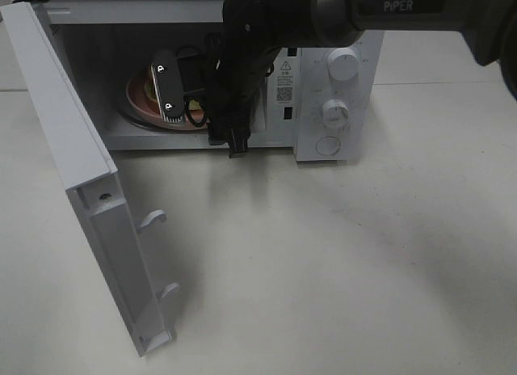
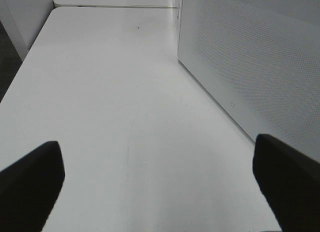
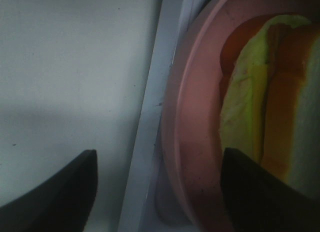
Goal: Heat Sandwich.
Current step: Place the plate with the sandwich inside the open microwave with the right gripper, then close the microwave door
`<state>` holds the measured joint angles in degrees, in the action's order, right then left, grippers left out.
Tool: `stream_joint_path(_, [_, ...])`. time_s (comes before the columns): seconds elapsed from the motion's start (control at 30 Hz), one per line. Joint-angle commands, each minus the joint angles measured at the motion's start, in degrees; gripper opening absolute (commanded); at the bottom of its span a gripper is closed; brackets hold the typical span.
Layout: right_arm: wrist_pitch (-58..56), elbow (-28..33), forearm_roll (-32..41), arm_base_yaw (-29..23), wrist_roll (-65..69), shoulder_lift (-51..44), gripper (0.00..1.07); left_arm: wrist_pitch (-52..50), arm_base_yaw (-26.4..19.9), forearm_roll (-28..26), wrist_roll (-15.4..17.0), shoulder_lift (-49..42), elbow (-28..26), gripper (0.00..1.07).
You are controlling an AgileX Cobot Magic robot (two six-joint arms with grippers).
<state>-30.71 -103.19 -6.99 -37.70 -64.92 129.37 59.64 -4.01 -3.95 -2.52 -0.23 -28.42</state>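
your right gripper (image 3: 157, 192) reaches into white box-shaped microwave oven (image 1: 359, 132). white hinged door (image 1: 65, 124) stands swung open. jaws apart, one dark finger (image 3: 55, 192) on either side of rim of round pink plate (image 3: 195, 142), no clamp on it visible. small layered sandwich, pale yellow-green and orange-red (image 3: 265, 92), lies on that plate inside oven cavity. your left gripper (image 2: 157, 187) hangs over white tabletop (image 2: 125, 92), jaws wide apart, nothing between, near perforated white panel (image 2: 250, 67).
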Motion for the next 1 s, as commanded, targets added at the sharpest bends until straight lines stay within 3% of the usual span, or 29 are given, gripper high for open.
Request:
stream_joint_path(0.03, [3.04, 4.13, -0.06, 0.29, 0.34, -3.21, 0.68, -0.29, 0.11, -0.57, 0.0, -1.49, 0.17, 0.97])
stream_joint_path(0.43, [10.89, 20.8, -0.06, 0.29, 0.34, -14.27, 0.68, -0.29, 0.11, -0.57, 0.0, -1.49, 0.17, 0.97])
stream_joint_path(1.0, [11.46, 37.93, -0.11, 0.29, 7.51, -28.71, 0.7, -0.29, 0.11, -0.57, 0.0, -1.49, 0.17, 0.97])
